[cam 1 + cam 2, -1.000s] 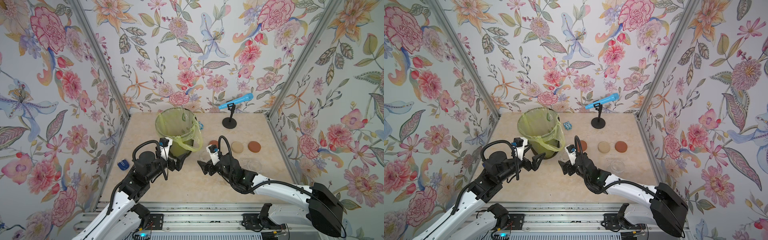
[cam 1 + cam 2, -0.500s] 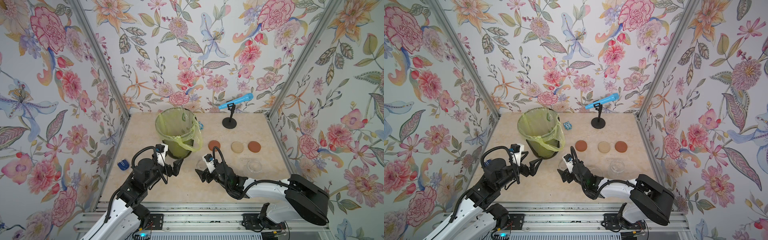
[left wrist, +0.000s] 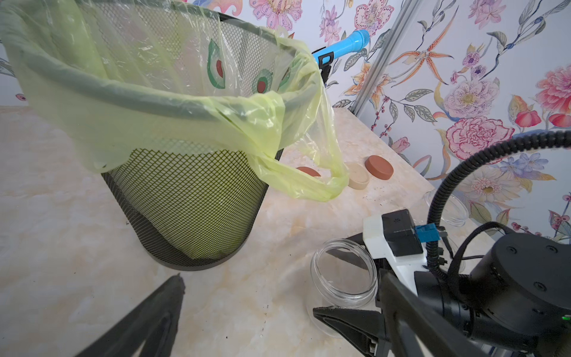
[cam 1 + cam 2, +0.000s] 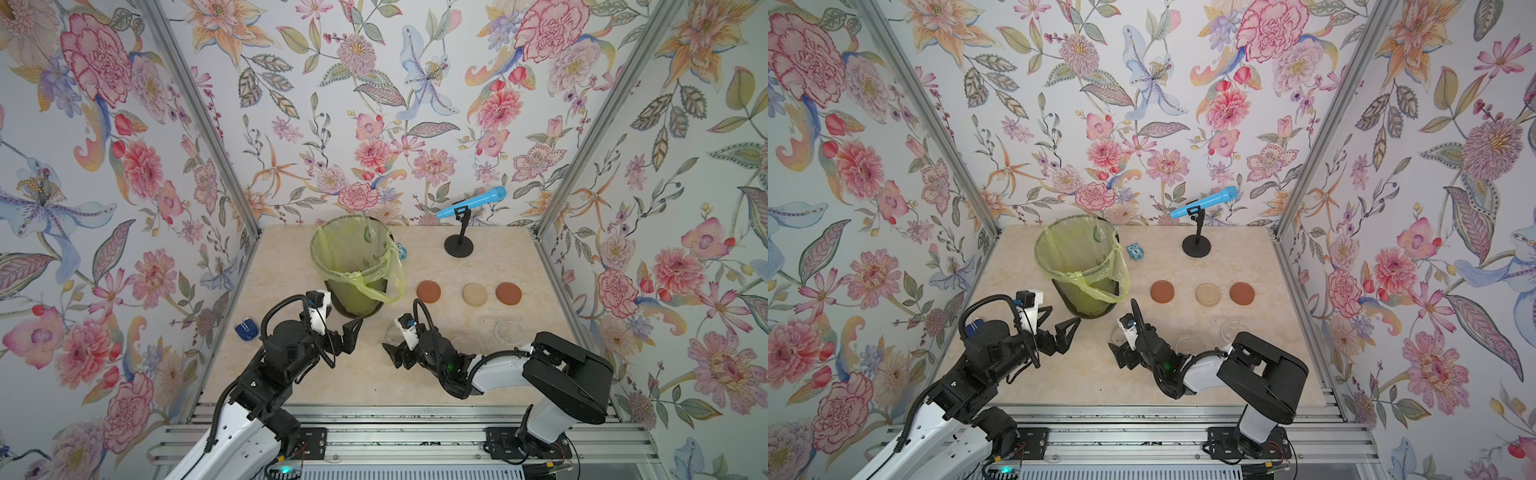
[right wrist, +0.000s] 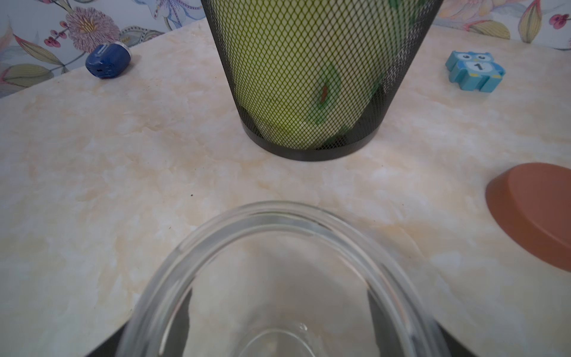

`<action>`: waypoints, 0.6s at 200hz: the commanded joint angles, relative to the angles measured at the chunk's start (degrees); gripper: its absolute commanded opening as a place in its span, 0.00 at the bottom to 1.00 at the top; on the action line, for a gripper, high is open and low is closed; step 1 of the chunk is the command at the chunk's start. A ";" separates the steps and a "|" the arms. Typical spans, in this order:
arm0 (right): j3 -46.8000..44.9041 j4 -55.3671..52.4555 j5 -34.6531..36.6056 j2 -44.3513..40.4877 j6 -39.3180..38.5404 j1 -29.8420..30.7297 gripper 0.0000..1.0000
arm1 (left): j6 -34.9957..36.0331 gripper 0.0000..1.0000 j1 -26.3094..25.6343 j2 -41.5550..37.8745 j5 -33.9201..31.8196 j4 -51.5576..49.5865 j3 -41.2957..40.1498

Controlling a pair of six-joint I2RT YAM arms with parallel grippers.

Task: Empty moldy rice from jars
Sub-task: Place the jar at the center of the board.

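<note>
Clear jar [image 3: 343,272], upright with its mouth facing up, is clamped in the right pincer [image 4: 394,351] near the bin's base. The left pincer [image 4: 1064,316] hangs apart beside the bin. Two other jars [image 4: 508,331] and three lids [image 4: 474,294] sit on the tabletop [image 4: 353,382].

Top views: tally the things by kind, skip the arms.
Clear jars: 3
Brown lids: 2
Beige lid: 1
Bin: 1
Microphone on stand: 1
Owl toy: 1
Small blue object: 1
Total: 10
</note>
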 commanded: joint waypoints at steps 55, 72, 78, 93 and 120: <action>0.74 5.11 -0.24 2.58 2.67 0.72 0.82 | -1.14 1.00 -0.58 -1.81 -1.89 -1.68 -0.39; 1.24 2.25 1.30 -0.02 0.71 1.31 1.00 | -1.30 1.00 -0.57 -2.17 -2.08 -1.67 -0.61; 1.44 1.12 2.19 -1.11 0.24 1.62 1.00 | -1.19 1.00 -0.65 -2.21 -2.06 -1.66 -0.57; 1.48 -1.09 3.29 -3.85 -0.59 1.95 1.00 | -1.04 1.00 -0.57 -2.36 -2.39 -1.67 -0.58; 1.78 -4.58 4.07 -7.82 -1.45 2.20 1.00 | -0.88 1.00 -0.55 -2.73 -2.73 -1.02 -0.98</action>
